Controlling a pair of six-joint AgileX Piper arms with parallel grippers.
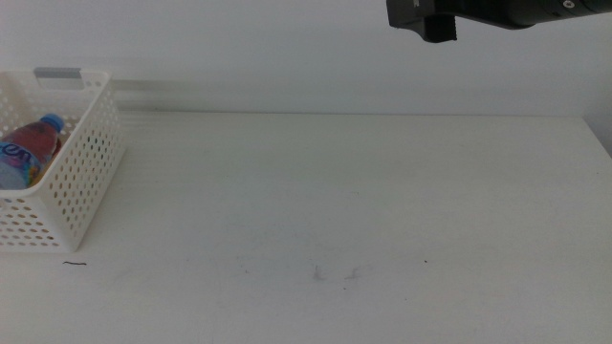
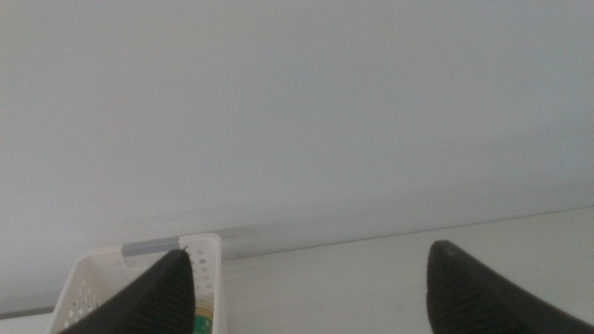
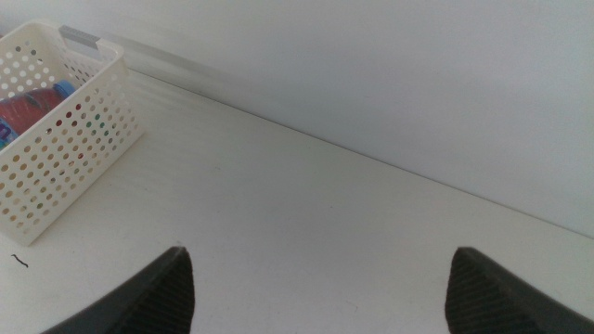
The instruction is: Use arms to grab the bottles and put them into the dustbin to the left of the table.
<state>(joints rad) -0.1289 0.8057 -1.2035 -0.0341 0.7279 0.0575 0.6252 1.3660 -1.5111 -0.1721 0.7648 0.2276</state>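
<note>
bottles: water bottle (image 1: 29, 148) with blue cap lying inside dustbin (image 1: 81, 182), red label on it
dustbin: table's (image 1: 335, 210) far-left edge
left gripper (image 2: 306, 288): jaws spread, empty, high above the table
right gripper (image 3: 320, 292): jaws spread, empty, above the table, well apart from the dustbin

Light is bright, flat and even in all three views, washing the white surface (image 1: 363, 210) and wall into nearly one tone with almost no shadows or glare. The dustbin (image 1: 81, 162) rim looks slightly smeared, perhaps motion blur, and both wrist views are soft.
</note>
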